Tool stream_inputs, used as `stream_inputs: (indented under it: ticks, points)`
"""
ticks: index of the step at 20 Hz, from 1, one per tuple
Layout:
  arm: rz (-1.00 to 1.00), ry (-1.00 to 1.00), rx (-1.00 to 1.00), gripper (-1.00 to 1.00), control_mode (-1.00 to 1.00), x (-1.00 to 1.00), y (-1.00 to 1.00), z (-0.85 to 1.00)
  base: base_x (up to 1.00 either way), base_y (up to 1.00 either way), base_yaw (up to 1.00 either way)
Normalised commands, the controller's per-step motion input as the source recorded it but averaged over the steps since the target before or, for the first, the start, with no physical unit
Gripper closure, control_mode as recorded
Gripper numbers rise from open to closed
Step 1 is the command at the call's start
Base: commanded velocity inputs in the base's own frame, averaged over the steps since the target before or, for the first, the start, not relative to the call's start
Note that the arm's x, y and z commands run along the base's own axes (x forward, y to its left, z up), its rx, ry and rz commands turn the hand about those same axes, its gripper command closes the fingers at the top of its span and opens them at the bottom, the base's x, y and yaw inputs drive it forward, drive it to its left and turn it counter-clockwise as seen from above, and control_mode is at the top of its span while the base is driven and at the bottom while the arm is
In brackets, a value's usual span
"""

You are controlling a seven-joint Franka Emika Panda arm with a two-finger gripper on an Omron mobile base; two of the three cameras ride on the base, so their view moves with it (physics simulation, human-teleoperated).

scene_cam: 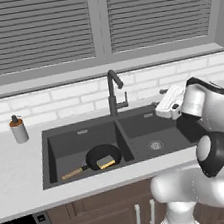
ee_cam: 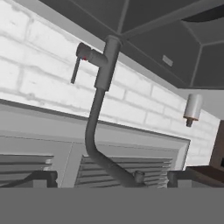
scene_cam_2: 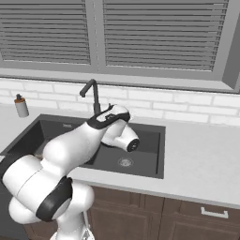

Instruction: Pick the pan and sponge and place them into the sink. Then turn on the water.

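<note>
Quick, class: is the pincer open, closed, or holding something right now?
Pincer: open, holding nothing, aimed at the faucet.

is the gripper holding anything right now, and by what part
Nothing is held. The gripper is open and empty near the faucet.

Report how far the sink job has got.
Done: the pan lies in the left basin of the sink with the sponge on it. In hand: the open gripper is empty and points at the faucet. Left: turning on the water; no stream runs from the spout.
</note>
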Motion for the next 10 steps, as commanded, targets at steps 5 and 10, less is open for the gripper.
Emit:
stream_inputs:
  ticks: [5, 10]
  points:
    - [-0.02, -0.04, 0.00, -1.00, -1.00, 0.31, 0.27, -0.21, 0.00, 0.00, 0.00]
    - [0.00, 0.01, 0.00, -1.00, -1.00, 0.48, 0.28, -0.18, 0.00, 0.00, 0.00]
